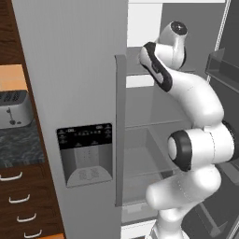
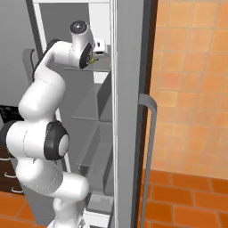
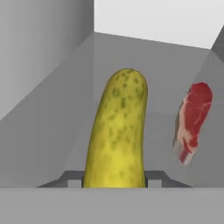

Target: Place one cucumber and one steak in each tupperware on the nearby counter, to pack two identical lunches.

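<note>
Left base view, from nine o'clock across: a silver toaster (image 1: 14, 109) stands on the counter (image 1: 18, 147) above wood drawers (image 1: 21, 200). Next comes the closed fridge door (image 1: 74, 93) with its dispenser panel (image 1: 85, 154). At three o'clock the white arm (image 1: 196, 130) reaches up into the open fridge compartment, its wrist at about one o'clock. No lunch tray is seen in this picture.

Right base view: the arm rises from seven o'clock and bends to the upper shelf (image 2: 95, 69) at eleven o'clock, where a trace of green (image 2: 92, 60) shows at the hand. The open door edge (image 2: 129, 111) and orange tiled wall (image 2: 191, 89) lie toward three o'clock.

Hand view: the yellow-green cucumber (image 3: 117, 131) stands at centre, running from six toward twelve o'clock, its lower end between the gripper (image 3: 114, 178) parts. The jaws look closed against it on both sides, though contact itself is hidden behind the vegetable. A red-pink steak (image 3: 192, 120) lies on the shelf at three o'clock, apart from the cucumber.

Judgement: the task appears early. This cucumber is seemingly gripped but not yet out of the fridge; the steak is untouched. Carrying to the counter and filling both trays remain, as far as can be seen.
</note>
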